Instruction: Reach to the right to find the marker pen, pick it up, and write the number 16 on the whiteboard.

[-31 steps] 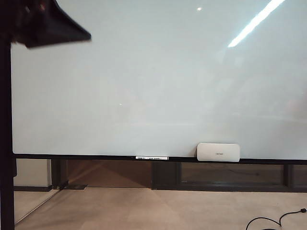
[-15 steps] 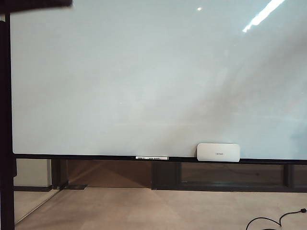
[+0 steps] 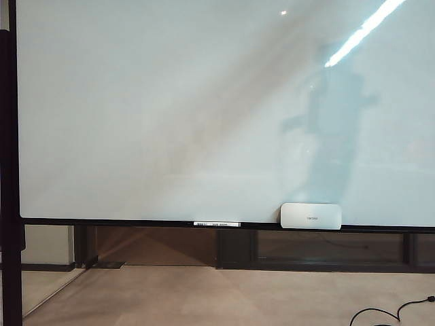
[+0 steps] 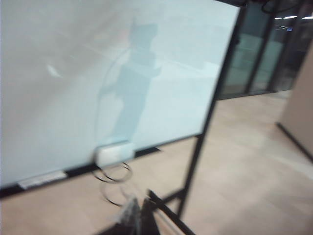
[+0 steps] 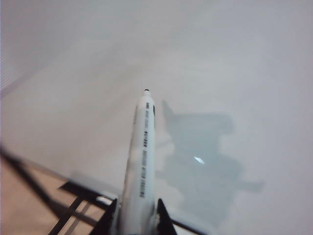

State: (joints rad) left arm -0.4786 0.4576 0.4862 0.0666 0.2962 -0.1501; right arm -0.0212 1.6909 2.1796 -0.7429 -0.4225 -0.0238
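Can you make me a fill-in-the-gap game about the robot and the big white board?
1. The right gripper holds a white marker pen between its ____.
2. The whiteboard has ____ written on it so far.
3. The small white eraser rests on the board's bottom ____.
4. The pen's tip points toward the ____.

Missing words: fingers; nothing; ledge; whiteboard

Neither gripper shows in the exterior view; the left gripper is a dark blur in its wrist view.
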